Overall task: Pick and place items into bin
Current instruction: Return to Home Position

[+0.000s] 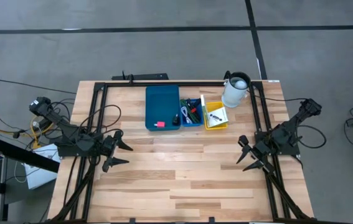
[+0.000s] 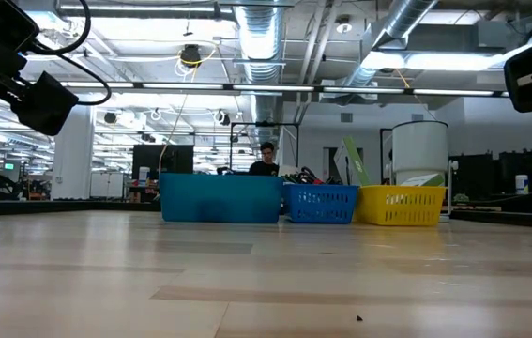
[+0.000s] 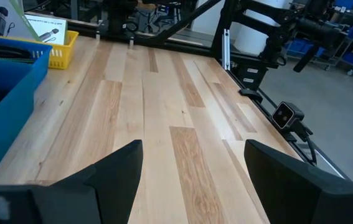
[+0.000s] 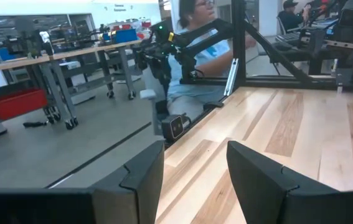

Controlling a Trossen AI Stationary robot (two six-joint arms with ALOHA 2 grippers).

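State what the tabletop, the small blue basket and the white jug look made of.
Pale plank tabletop: wood, smooth satin finish; grain and board seams show.
Small blue lattice-walled basket: likely moulded plastic, matte; regular slotted walls.
White jug: probably plastic, plain smooth surface; cannot tell for certain.

Wooden table [image 1: 182,180], far edge: large blue bin [image 1: 162,102], small blue basket [image 1: 192,125], yellow basket [image 1: 216,127], side by side. White jug [image 1: 235,92] stands just beside the yellow basket.

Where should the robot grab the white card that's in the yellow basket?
Probably best to pinch the white card by its top edge, coming straight down from above. It stands tilted in the yellow basket with its top poking over the rim, so that edge is free while the basket walls block the sides. The right claw, open near the table's right edge, is the nearer one.
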